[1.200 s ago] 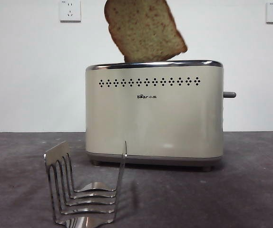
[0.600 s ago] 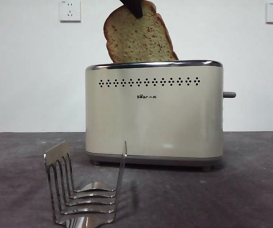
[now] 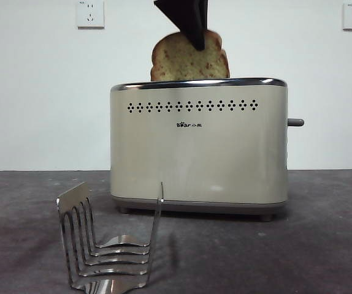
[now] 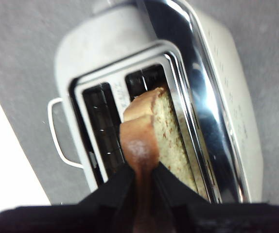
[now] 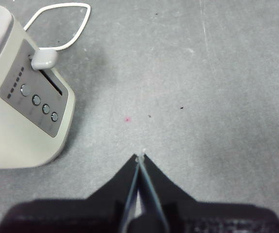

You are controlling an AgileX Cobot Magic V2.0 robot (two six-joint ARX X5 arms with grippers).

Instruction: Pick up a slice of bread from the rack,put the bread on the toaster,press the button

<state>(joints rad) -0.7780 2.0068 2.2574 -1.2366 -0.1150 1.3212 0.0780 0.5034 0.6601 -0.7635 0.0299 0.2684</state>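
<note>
The slice of bread (image 3: 185, 60) stands upright with its lower half inside a slot of the cream toaster (image 3: 198, 144); only its domed top shows above the chrome rim. My left gripper (image 3: 193, 30) comes down from above and is shut on the slice's top edge. In the left wrist view my left gripper (image 4: 140, 167) pinches the crust while the slice of bread (image 4: 161, 133) sits in the slot nearest the toaster's (image 4: 217, 73) long side. The grey button (image 3: 295, 122) sticks out of the toaster's right side; it also shows in the right wrist view (image 5: 44, 58). My right gripper (image 5: 139, 160) is shut and empty above the table. The steel rack (image 3: 108, 245) stands empty in front.
Two white wall sockets (image 3: 90, 13) hang on the back wall. A white power cord (image 5: 61, 24) loops on the grey table behind the toaster. The toaster's end panel carries a row of small round buttons (image 5: 37, 101).
The left gripper has come down with the slice; the slice has turned upright and sunk partway into the toaster slot. The right arm has not moved.
</note>
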